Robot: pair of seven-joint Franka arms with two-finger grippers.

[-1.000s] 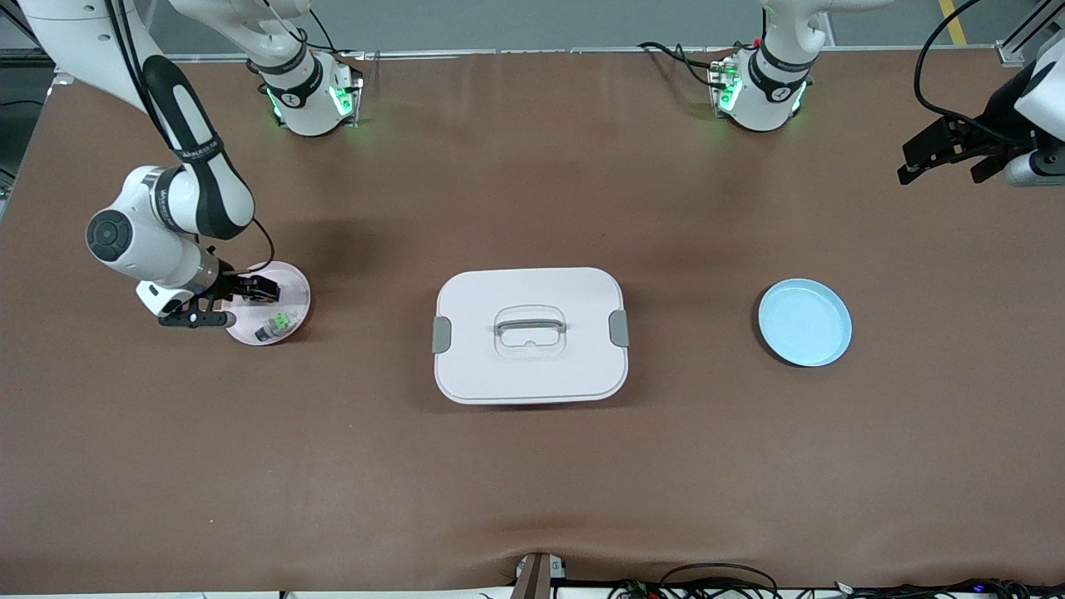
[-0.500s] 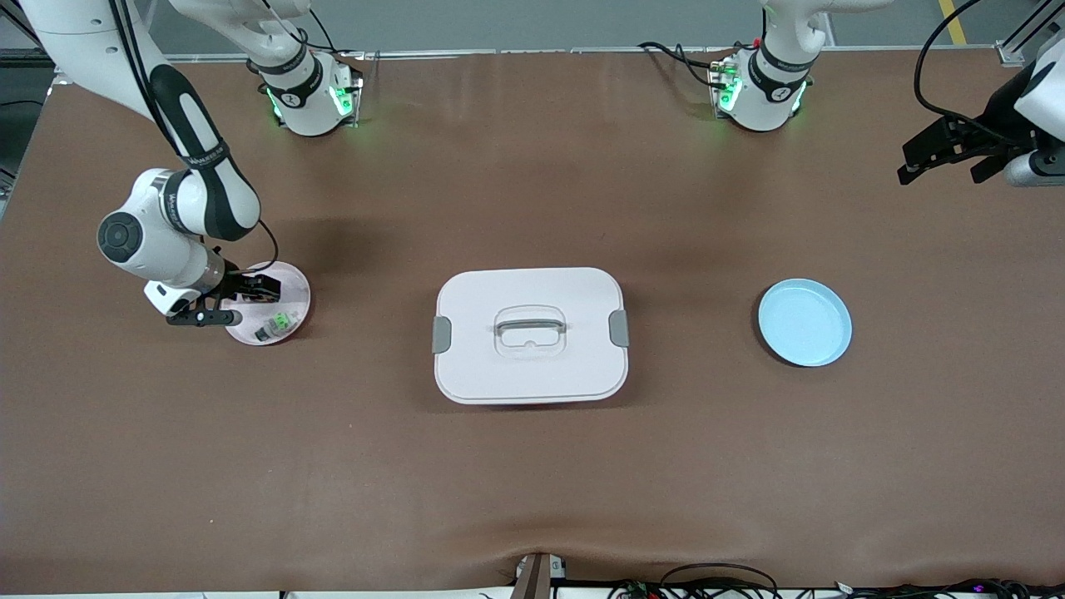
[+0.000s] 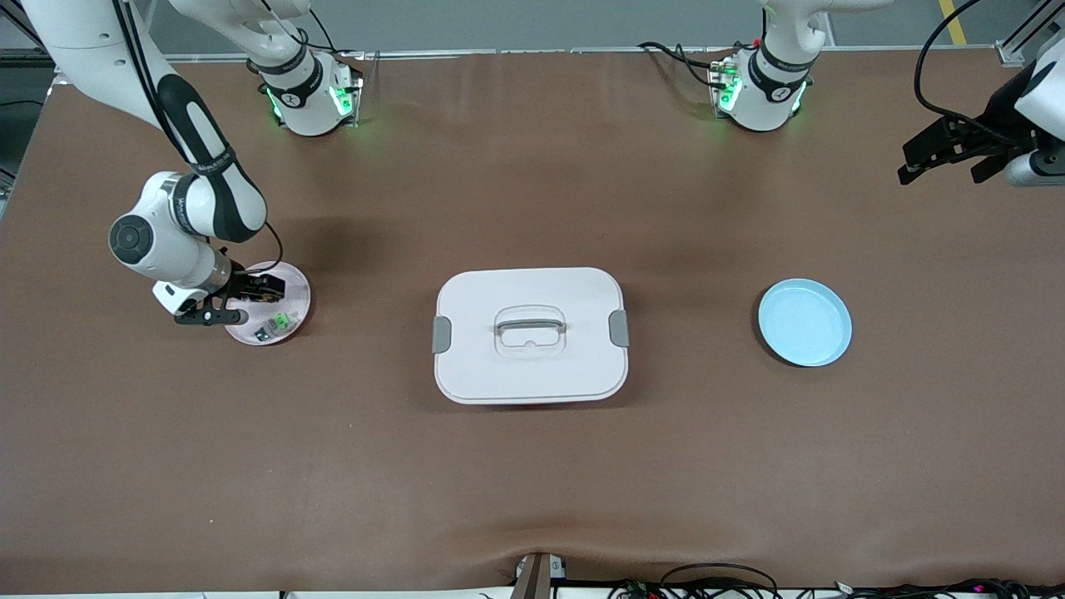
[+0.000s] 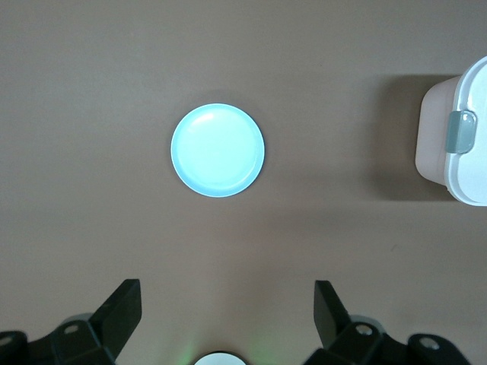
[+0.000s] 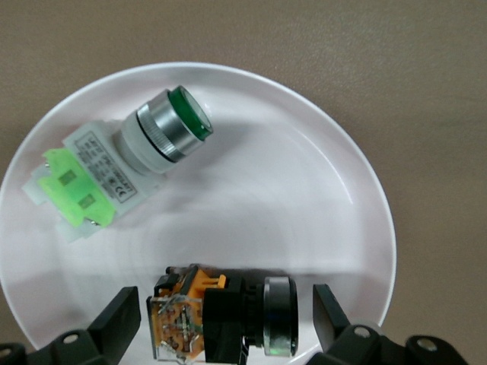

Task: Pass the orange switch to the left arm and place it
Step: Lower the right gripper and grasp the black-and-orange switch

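The orange switch (image 5: 221,315), black with an orange body and a metal ring, lies on its side on the pink plate (image 5: 304,190). My right gripper (image 5: 224,313) is open and straddles it, one finger off each end with a small gap on both sides. In the front view the right gripper (image 3: 250,302) hangs low over the pink plate (image 3: 293,291) and hides the orange switch. The white box (image 3: 530,366) sits at the table's middle. My left gripper (image 3: 940,158) waits open, high at the left arm's end of the table, with nothing between its fingers.
A green-and-silver switch (image 5: 129,167) lies on the same pink plate beside the orange one, also seen as the green switch (image 3: 283,321). An empty blue plate (image 3: 804,322) lies between the box and the left arm's end; the left wrist view shows the blue plate (image 4: 218,150) and the box (image 4: 456,141).
My right arm has shifted a little toward the box, carrying its open gripper further over the pink plate. The left arm has not moved.
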